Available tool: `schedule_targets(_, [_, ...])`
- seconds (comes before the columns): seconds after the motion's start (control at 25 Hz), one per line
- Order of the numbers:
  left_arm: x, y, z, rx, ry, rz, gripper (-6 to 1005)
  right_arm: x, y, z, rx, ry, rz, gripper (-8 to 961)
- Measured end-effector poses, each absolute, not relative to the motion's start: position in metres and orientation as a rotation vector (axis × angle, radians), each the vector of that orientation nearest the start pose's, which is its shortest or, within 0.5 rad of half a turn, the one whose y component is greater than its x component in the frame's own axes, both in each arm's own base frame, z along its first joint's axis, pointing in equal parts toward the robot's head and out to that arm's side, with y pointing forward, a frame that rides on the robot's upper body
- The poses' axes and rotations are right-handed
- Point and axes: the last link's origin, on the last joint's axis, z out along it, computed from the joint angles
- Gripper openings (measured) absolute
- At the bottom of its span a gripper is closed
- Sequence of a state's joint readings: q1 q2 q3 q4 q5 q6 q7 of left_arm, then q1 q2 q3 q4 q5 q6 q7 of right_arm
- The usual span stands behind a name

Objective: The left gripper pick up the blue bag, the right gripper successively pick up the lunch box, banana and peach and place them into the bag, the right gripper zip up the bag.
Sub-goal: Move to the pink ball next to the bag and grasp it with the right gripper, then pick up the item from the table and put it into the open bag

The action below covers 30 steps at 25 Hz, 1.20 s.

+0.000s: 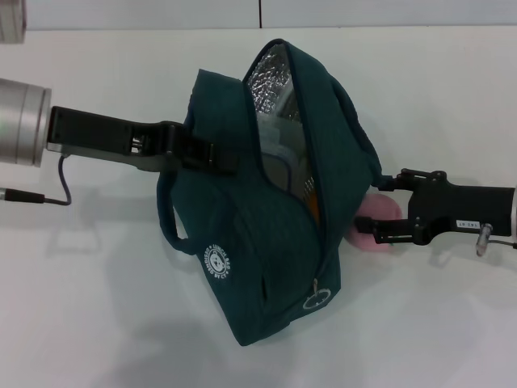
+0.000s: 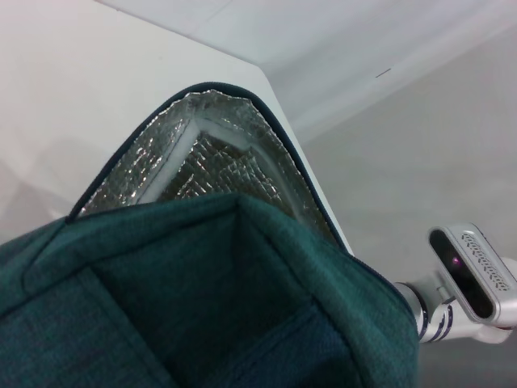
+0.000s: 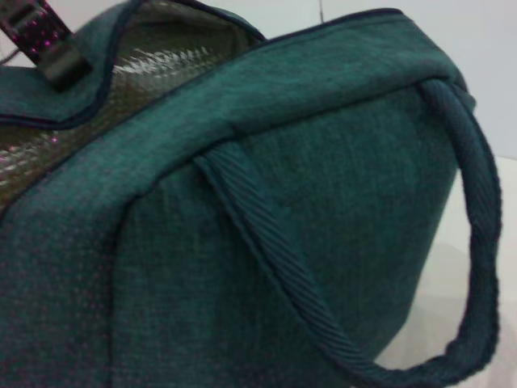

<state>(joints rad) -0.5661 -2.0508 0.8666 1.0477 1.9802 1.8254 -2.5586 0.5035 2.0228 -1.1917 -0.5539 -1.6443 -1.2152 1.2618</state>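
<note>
At centre left of the head view, the left gripper is clamped on the near rim of the blue bag; its fingertips are partly buried in the dark teal woven fabric. The bag occupies the frame centre on the white table, its mouth gaping to expose crinkled silver foil lining, inside which the clear, blue-rimmed lunch box and an orange-yellow sliver are only partly visible. At centre right, the round pale pink peach sits mostly visible beside the bag's side, between the open fingers of the right gripper.
</note>
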Motion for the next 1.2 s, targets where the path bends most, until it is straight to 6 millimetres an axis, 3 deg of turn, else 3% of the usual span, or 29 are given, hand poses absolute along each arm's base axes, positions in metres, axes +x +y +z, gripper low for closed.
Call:
schedule_targets(0.36, [-0.189,0.331,0.044,-2.712,-1.721,-0.572,45,0.272,0.341,-0.038,-2.707,0.519,0.489,751])
schedule_targets(0.56, [-0.187,0.332,0.043,-2.718,-1.72,-0.576,45,0.272,0.34,-0.04,-2.723,0.51,0.478,506])
schedule_targets(0.88, [-0.186,0.331,0.041,-2.719,-1.723,-0.579,46,0.268,0.336,-0.038,-2.745,0.493,0.514,394])
schedule_targets(1.2, [-0.189,0.329,0.041,-2.713,-1.734,-0.58,46,0.279,0.334,-0.005,-2.623,0.511,0.586,311])
